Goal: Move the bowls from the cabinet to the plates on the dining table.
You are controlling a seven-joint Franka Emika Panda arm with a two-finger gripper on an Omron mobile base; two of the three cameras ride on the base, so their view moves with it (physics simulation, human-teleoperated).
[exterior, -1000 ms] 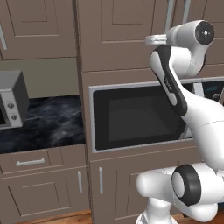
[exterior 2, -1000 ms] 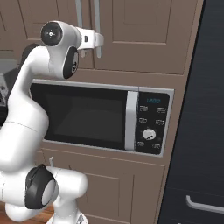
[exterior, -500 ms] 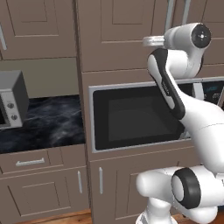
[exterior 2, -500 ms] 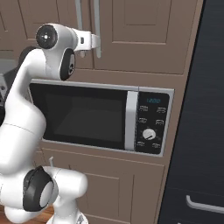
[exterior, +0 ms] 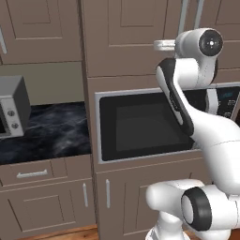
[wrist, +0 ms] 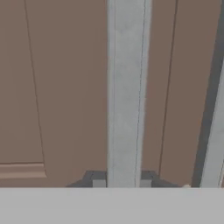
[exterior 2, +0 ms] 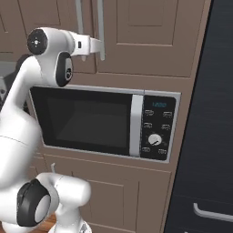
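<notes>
Door-opening step in hand: pincer [wrist: 124, 183] closed around the grey bar handle [wrist: 126, 92] of the cabinet [exterior 2: 150, 36] above the microwave [exterior 2: 104, 120]; next move calls for an outward pull; bowls presumably behind it.

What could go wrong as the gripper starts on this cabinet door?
The gripper is shut on the handle near its lower end, with only the fingertips on it, so a pull might slip off. A second handle sits close beside; the door swinging out could meet the arm.
</notes>
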